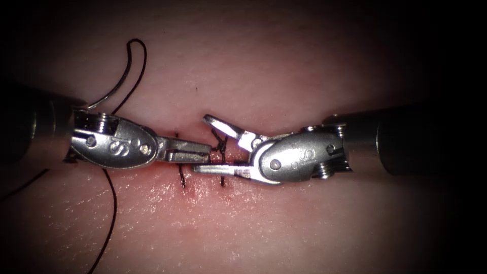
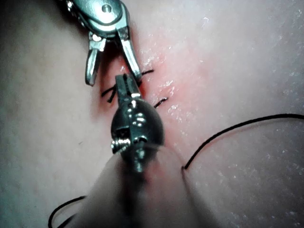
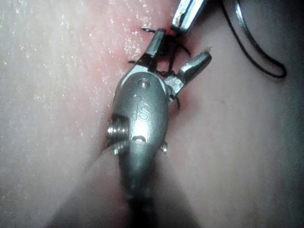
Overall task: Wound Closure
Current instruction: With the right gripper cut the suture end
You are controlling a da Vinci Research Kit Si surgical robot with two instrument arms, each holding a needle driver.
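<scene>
Tissue [image 1: 284,61], 1 pc, w/ cut [image 1: 205,170] running across its middle; 2 dark stitches [image 1: 181,177] counted over the cut, red fluid [image 1: 167,185] alongside. Tools, 2: left tool [image 1: 200,152] jaws pressed together over the cut, whether thread is pinched cannot be told; right tool [image 1: 203,143] jaws spread wide, nothing held, thread knot [image 1: 219,144] seen between them. Thread [image 1: 134,66], 1 strand, looped toward tissue's upper-left edge and trailed to the lower-left edge; needle not made out.
</scene>
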